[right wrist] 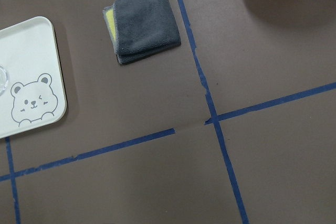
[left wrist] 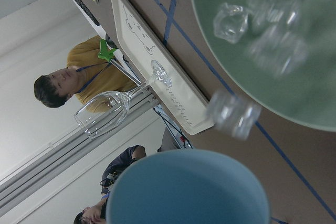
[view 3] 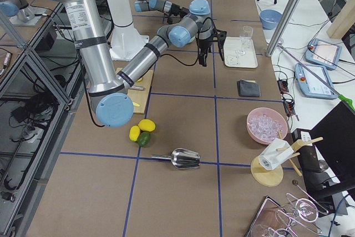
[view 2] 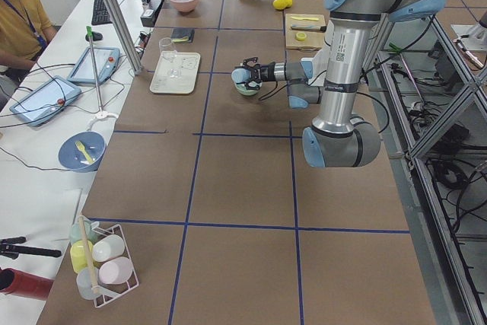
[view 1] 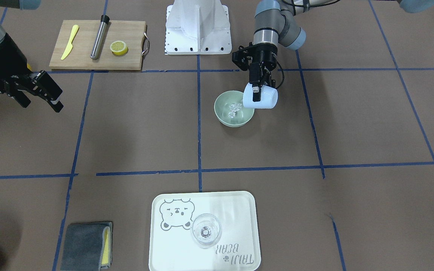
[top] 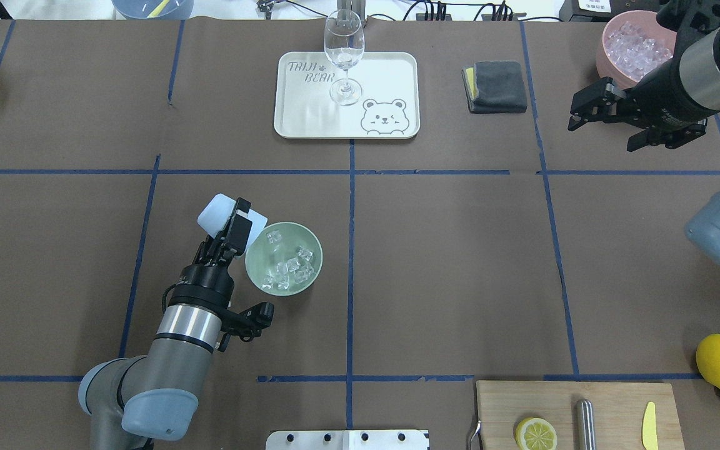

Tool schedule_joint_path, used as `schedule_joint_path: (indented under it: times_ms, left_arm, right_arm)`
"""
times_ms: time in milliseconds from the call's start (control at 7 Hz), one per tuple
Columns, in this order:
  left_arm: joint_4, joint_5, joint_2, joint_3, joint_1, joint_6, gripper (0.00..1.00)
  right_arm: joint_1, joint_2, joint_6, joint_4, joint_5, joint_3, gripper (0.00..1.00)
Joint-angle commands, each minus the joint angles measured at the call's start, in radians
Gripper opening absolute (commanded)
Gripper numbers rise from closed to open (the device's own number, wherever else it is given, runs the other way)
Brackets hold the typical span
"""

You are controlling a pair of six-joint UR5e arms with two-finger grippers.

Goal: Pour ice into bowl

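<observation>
Brown paper crossed by blue tape lines covers the table, and the action sits in one square of it. One left gripper (top: 237,222) is clamped on the one light blue cup (top: 217,212), a finger on each side of its wall. The cup's long axis lies close to horizontal, its base pointing away from the bowl (top: 298,235) and its mouth hanging over the bowl's rim on the side nearest that arm. The pour line therefore runs from the claw straight into the basin.

The ice (top: 289,270) is mostly inside the bowl already: some seven or eight clear cubes, bunched too tightly for an exact count. In the left wrist view one more blurred cube (left wrist: 233,114) shows between the cup's lip and the bowl's rim, seemingly mid-fall; whether it will land inside I cannot tell.

The left arm is plainly the nearer one. The right gripper (top: 604,132) hovers well apart, fingers spread and holding nothing, just beside the one pink container (top: 611,32) of whitish pieces.

Further off stand one tray (top: 391,69) bearing one wine glass (top: 344,55) and one folded grey cloth (top: 499,85). By my reading the pour is almost done.
</observation>
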Motion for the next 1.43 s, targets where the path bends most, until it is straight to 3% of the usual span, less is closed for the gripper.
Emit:
schedule_joint_path:
  times_ms: [0,143,286,429,714,1000,1143,1286]
  left_arm:
    - [-0.008,0.019,0.000,0.002,0.003,0.040,0.00]
    - [-0.070,0.021,0.001,-0.001,0.003,0.026,0.00]
    - [-0.238,0.030,0.013,0.003,0.001,0.017,0.00]
    - [-0.283,0.034,0.018,0.015,-0.002,-0.055,0.00]
    - [-0.281,0.031,0.039,0.015,-0.011,-0.254,0.00]
    - [-0.285,0.025,0.102,0.014,-0.032,-0.282,0.00]
    - [-0.285,-0.030,0.145,0.014,-0.061,-0.389,0.00]
    - [-0.285,-0.144,0.191,0.015,-0.124,-0.516,0.00]
  right_arm:
    - [0.000,-0.005,0.001,0.000,0.001,-0.001,1.00]
    - [0.000,-0.006,0.001,0.000,-0.002,-0.003,1.00]
    - [0.000,-0.008,0.000,0.002,-0.007,-0.004,1.00]
    - [0.000,-0.002,0.000,0.003,-0.007,-0.001,1.00]
    - [0.000,0.001,-0.011,0.005,-0.025,0.000,1.00]
    - [0.004,0.001,-0.017,0.005,-0.027,0.002,1.00]
    - [0.004,0.004,-0.017,0.005,-0.028,0.005,1.00]
    - [0.004,0.006,-0.017,0.005,-0.036,0.003,1.00]
